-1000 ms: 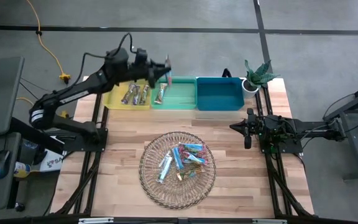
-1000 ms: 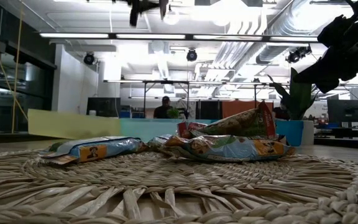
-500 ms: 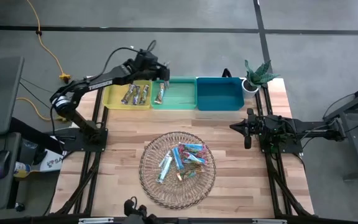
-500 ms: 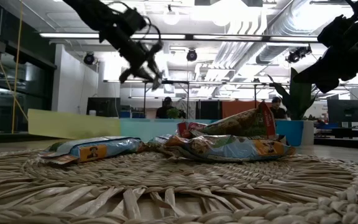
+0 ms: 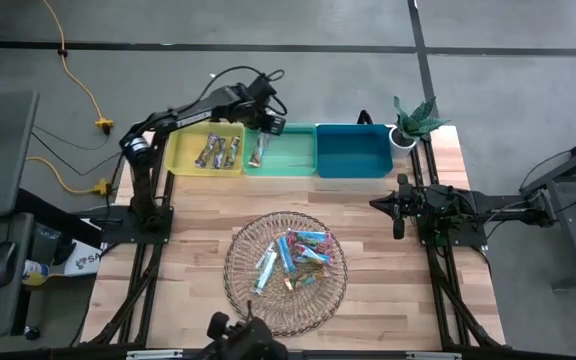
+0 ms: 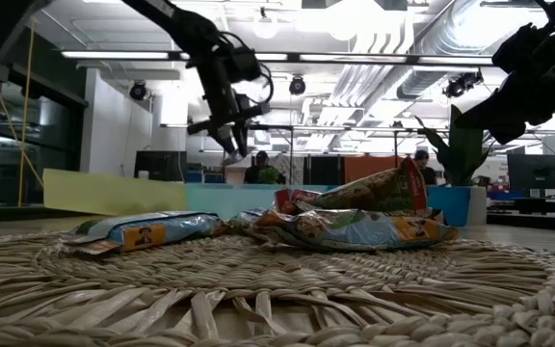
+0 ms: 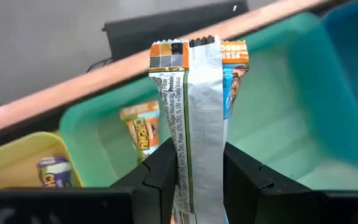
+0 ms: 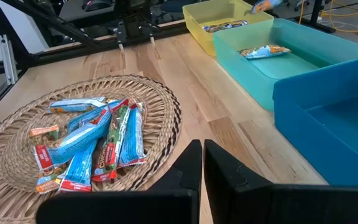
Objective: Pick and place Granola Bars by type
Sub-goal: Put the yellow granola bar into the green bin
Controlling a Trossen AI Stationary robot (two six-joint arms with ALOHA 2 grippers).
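My left gripper [image 5: 267, 122] hangs over the green bin [image 5: 280, 152] at the far edge, shut on an orange, blue and silver granola bar [image 7: 197, 118]. One orange bar [image 7: 140, 127] lies flat on the green bin's floor. The yellow bin [image 5: 206, 152] beside it holds brown-silver bars [image 5: 220, 151]. Several light blue and teal-pink bars [image 5: 293, 255] lie heaped on the round wicker tray [image 5: 243, 295]. My right gripper [image 8: 202, 163] rests shut at the table's right side, touching nothing. My left gripper pinches the bar between its two fingers by its long sides [image 7: 196, 171], at the bar's lower half. The fingers slant down toward the far edge and lie along the bar. The crimped free end [image 7: 197, 46] sticks out past the fingertips, clear above the green bin.
A blue bin [image 5: 353, 150] stands right of the green one, with a small potted plant [image 5: 413, 120] at the far right corner. Bare wood lies between the bins and the tray. A dark shape [image 5: 240, 338] shows at the near edge. People sit in the room beyond [image 6: 258, 169].
My left gripper has sunk toward the bins and tipped from nearly level to pointing steeply down, staying shut on the bar. It now hangs lower over the green bin. The arm's elbow has swung toward the far edge.
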